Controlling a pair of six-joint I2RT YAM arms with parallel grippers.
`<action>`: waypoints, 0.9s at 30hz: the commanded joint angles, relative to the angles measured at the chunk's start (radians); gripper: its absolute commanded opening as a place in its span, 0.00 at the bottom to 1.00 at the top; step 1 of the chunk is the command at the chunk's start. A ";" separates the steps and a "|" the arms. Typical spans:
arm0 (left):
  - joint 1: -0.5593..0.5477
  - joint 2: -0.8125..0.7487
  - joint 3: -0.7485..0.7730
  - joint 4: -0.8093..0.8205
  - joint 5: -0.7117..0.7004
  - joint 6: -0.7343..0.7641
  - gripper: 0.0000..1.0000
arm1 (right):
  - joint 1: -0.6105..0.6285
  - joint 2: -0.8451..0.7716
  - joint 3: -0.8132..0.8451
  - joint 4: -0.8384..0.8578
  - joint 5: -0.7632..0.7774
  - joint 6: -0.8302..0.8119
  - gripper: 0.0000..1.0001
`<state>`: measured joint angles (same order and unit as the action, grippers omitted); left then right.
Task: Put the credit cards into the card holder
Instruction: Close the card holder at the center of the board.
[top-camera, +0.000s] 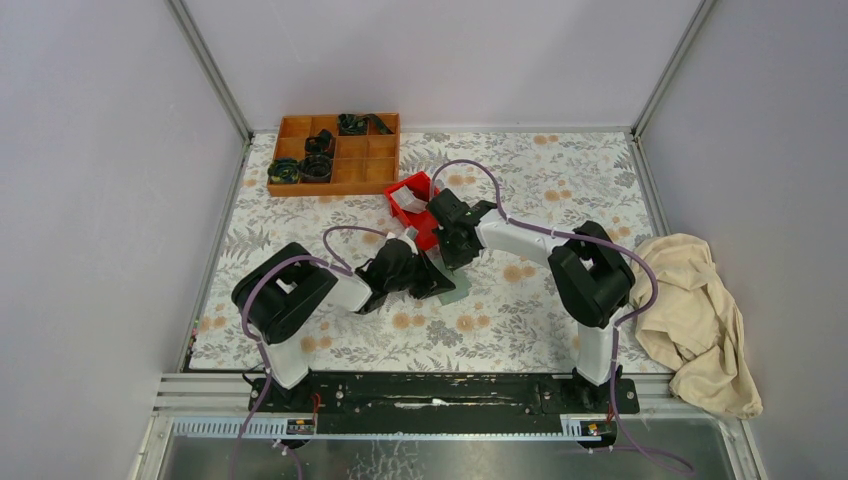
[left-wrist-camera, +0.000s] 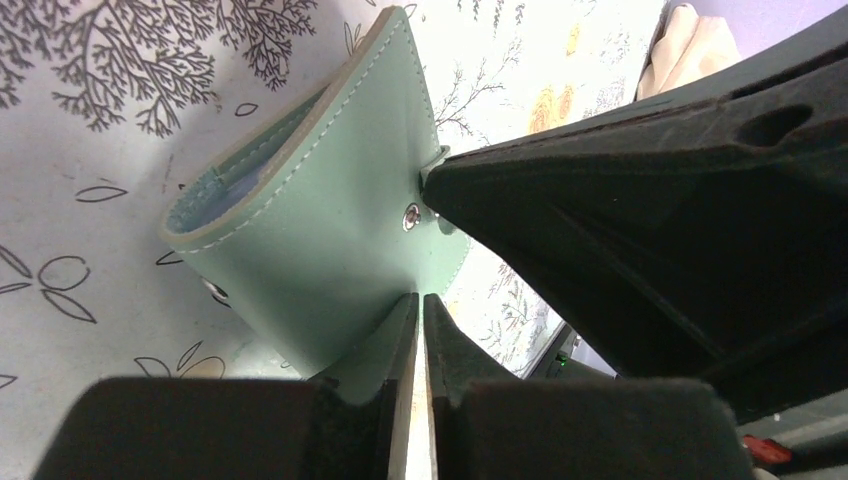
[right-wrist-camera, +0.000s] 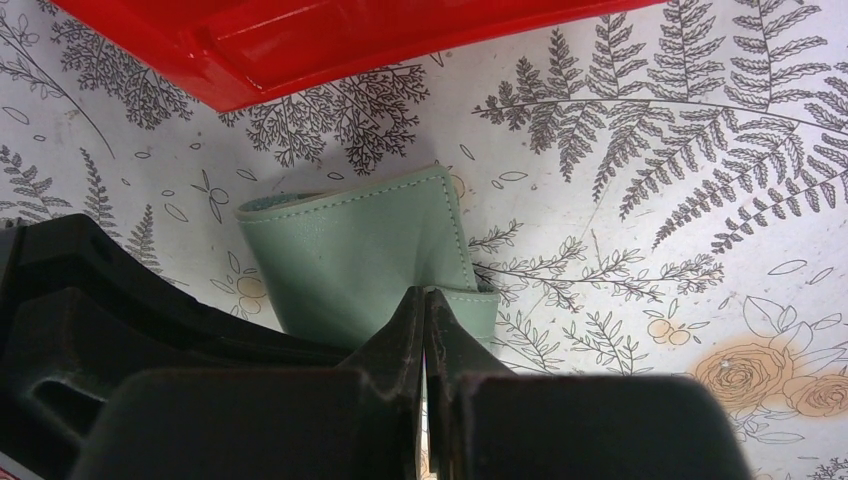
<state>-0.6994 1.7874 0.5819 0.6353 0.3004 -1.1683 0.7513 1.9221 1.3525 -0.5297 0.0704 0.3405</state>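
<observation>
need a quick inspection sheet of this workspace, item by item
surface: floral tablecloth lying flat on the table
job's things: card holder held partly open between both claws; credit cards show as whitish pieces in the red bin, count cannot be told
clutter: wooden tray with black parts at the far left; beige cloth bunched at the right edge
grippers: left claw shut on the card holder's edge; right claw shut on its flap
cables: purple cables loop over both arms, no snag seen
surroundings: grey walls, metal frame posts
</observation>
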 joint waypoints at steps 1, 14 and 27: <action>0.003 0.040 -0.013 -0.120 -0.025 0.053 0.15 | 0.029 0.029 0.034 0.012 0.002 0.001 0.00; 0.004 -0.120 0.020 -0.253 -0.081 0.153 0.28 | 0.029 0.033 -0.006 0.031 0.005 0.000 0.00; 0.027 -0.264 -0.071 -0.338 -0.175 0.172 0.31 | 0.029 0.026 -0.002 0.025 0.009 0.002 0.00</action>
<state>-0.6785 1.5299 0.5220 0.3336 0.1665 -1.0283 0.7681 1.9316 1.3567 -0.5106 0.0776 0.3378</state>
